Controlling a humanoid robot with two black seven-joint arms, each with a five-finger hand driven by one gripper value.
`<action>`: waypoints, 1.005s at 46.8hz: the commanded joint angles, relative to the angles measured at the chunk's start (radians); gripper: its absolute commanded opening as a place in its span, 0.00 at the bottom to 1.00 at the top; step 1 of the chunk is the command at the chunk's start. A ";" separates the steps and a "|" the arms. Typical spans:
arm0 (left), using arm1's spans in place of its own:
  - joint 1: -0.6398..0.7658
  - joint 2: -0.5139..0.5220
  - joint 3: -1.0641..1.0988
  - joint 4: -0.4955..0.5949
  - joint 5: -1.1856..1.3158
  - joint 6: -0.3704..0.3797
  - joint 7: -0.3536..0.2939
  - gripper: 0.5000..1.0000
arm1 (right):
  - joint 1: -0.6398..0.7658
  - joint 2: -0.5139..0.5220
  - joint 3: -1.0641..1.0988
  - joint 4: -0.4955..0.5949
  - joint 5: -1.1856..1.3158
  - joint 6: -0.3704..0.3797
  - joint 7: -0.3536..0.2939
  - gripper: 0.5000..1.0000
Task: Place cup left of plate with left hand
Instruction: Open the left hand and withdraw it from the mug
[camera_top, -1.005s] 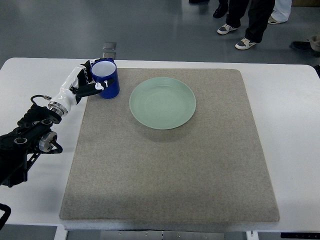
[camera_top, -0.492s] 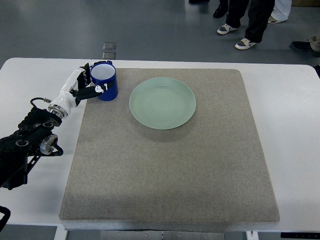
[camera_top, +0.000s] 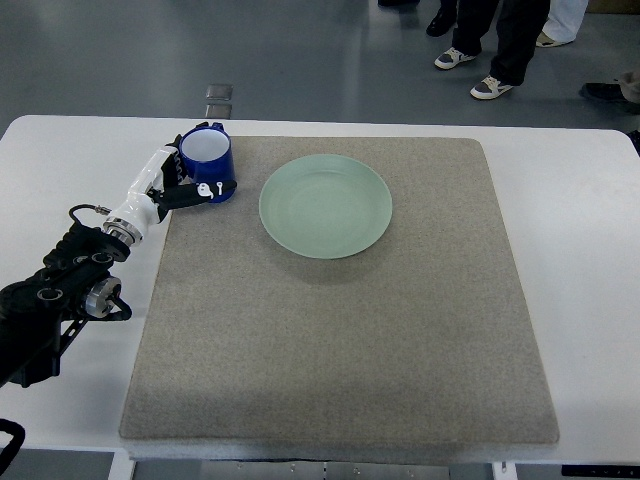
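Observation:
A blue cup (camera_top: 209, 162) with a white inside stands upright at the far left corner of the grey mat (camera_top: 340, 330), left of the pale green plate (camera_top: 325, 205). My left hand (camera_top: 187, 172) reaches in from the left edge and its white and black fingers wrap the cup's left and near sides. The cup's base looks set down on the mat. A gap of mat separates cup and plate. The right arm does not show.
The mat lies on a white table (camera_top: 580, 260). My left forearm (camera_top: 60, 290) with black joints and cables rests over the table's left side. Legs and shoes of people (camera_top: 490, 50) stand on the floor beyond the far edge.
The cup and my left hand have moved slightly lower. The plate has not moved.

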 joint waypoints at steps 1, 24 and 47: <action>0.000 0.002 -0.002 -0.002 -0.002 0.000 0.000 0.99 | 0.000 0.000 0.000 0.000 0.000 0.000 0.000 0.86; 0.023 0.034 -0.019 -0.006 -0.126 -0.069 0.000 0.99 | 0.000 0.000 0.000 0.000 0.000 0.000 0.000 0.86; 0.017 0.119 -0.175 -0.045 -0.224 -0.202 0.000 0.99 | 0.000 0.000 0.000 0.000 0.000 0.000 0.000 0.86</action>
